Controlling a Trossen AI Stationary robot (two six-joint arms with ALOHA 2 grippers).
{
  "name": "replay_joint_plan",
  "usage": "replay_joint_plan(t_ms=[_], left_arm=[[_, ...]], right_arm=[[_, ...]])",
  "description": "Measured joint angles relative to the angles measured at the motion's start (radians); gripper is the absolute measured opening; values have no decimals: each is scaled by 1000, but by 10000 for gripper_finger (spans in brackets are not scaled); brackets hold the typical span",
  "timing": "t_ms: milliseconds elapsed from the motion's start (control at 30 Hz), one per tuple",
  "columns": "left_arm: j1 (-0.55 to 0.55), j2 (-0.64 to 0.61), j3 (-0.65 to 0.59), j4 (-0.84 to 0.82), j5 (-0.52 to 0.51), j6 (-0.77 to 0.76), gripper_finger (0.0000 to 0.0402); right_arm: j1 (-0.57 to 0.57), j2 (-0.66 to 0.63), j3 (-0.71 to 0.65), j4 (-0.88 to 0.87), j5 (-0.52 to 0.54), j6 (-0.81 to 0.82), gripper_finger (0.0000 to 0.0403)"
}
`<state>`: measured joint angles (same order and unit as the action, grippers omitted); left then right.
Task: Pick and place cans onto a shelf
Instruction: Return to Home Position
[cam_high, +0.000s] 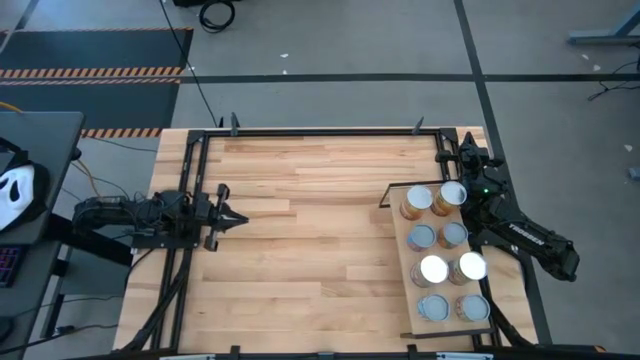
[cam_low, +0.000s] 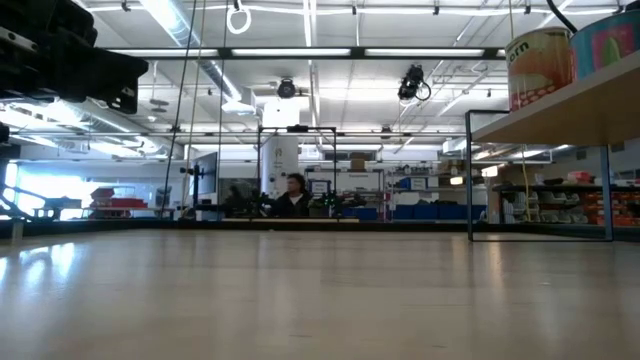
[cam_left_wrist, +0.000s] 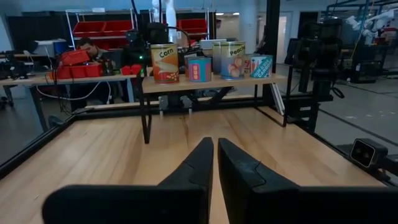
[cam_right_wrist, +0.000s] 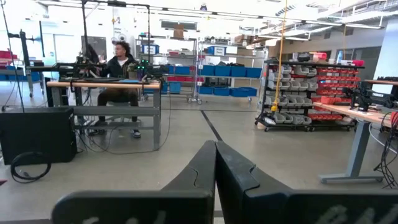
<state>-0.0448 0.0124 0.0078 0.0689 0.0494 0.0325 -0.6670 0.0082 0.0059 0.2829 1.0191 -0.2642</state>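
Up close, left pincer (cam_left_wrist: 215, 142) pressed together over the table's (cam_high: 320, 250) left side, right pincer (cam_right_wrist: 215, 144) likewise past the shelf's (cam_high: 407, 285) far end, both empty. Eight cans (cam_high: 433, 268) stand paired on the shelf. Stocking looks done; I'd say only parking my arms is left.

Via my left wrist view: "Corn" read on corn can (cam_left_wrist: 165, 63) at shelf (cam_left_wrist: 186, 85) end; "Peach" on peach can (cam_left_wrist: 232, 59) farther along same edge. Other labels unreadable.

Overhead stares straight down on the pale slatted wooden tabletop (cam_high: 300, 240); low camera skims it level; left wrist camera faces the pale wooden shelf (cam_left_wrist: 211, 83).
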Motion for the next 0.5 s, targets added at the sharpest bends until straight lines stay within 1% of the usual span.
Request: replay_joint_plan(t_ms=[500], left_arm=[[0, 0, 0, 1, 0, -2, 34]], right_arm=[[0, 0, 0, 0, 0, 0, 16]])
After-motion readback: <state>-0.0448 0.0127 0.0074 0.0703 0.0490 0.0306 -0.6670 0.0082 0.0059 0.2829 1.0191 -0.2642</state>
